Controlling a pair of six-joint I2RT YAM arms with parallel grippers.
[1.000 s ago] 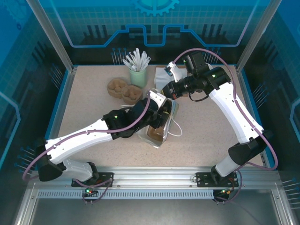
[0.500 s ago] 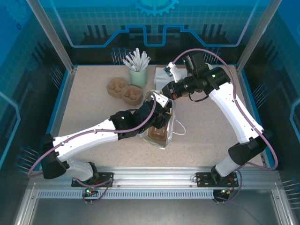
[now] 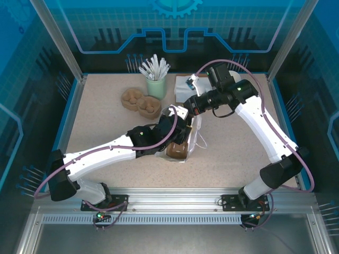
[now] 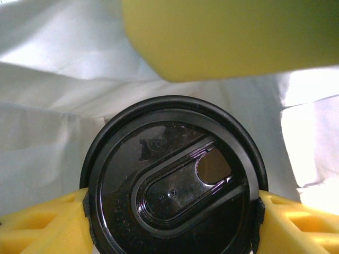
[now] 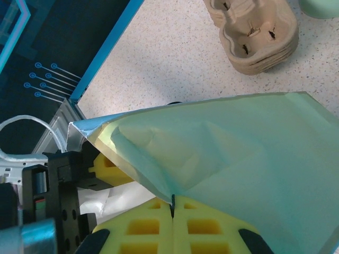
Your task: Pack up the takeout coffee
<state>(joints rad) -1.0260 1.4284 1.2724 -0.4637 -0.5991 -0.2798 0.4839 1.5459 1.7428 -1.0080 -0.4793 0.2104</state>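
Top view: we see a speckled beige table (image 3: pixel 106 127) inside a blue-lit enclosure; a mint cup of white sticks (image 3: pixel 156 84) and a stack of two-cup cardboard carriers (image 3: pixel 140 104) stand at the far side; the left gripper (image 3: pixel 179 132) reaches into the paper bag (image 3: pixel 188 151) at centre; the right gripper (image 3: pixel 193 104) meets the bag's top edge.

Left wrist view: here we see what the top view hides; the takeout coffee (image 4: pixel 172 196) sits inside the bag, white walls around it; 2 yellow fingers (image 4: pixel 42 225) grasp its black lid from either side.

Right wrist view: the right gripper is clenched on the bag's pale rim, paper pinched between its fingers.

Against 1 second ago: the left arm has stretched farther forward; the bag stands more upright.
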